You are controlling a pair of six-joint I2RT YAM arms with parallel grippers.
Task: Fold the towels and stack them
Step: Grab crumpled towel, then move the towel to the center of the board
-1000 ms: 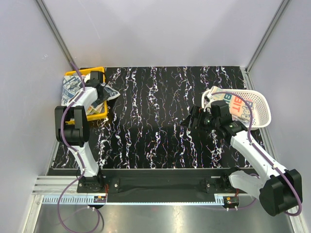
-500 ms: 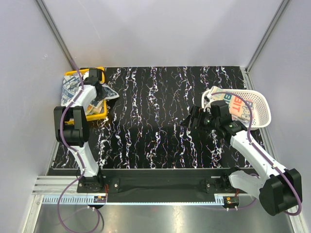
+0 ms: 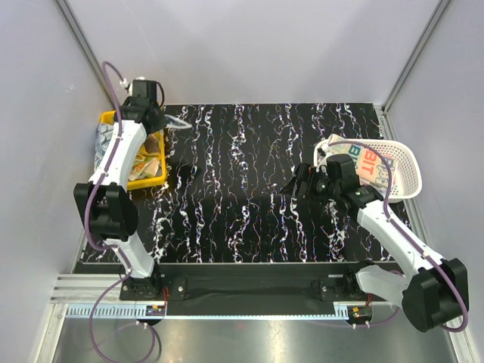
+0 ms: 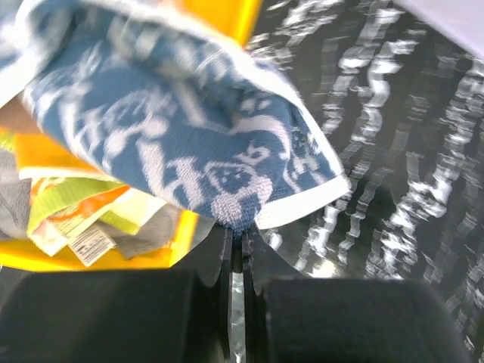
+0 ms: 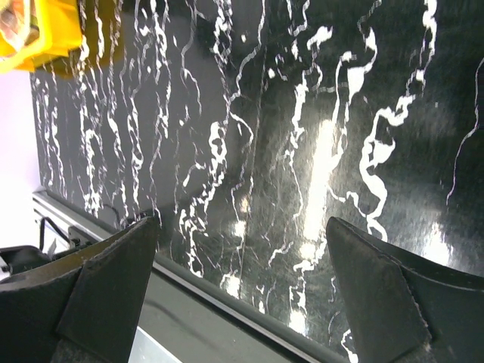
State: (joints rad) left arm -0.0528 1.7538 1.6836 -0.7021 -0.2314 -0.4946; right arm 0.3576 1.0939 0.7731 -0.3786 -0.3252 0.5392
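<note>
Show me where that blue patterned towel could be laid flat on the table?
The black marbled tabletop is bare across its middle, between the yellow plastic bin at left and the open right gripper. Crowded spots: the bin, heaped with towels, and the white slotted plastic basket at right.

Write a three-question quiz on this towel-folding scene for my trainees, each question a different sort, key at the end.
1. True or false: the right gripper is open and empty above the table.
2. The blue-white towel is: A spread flat on the table; B pinched in the shut left gripper; C folded on a stack.
3. Fill in: the cream lettered towel lies in the white ____.
Key: 1 true; 2 B; 3 basket.
</note>
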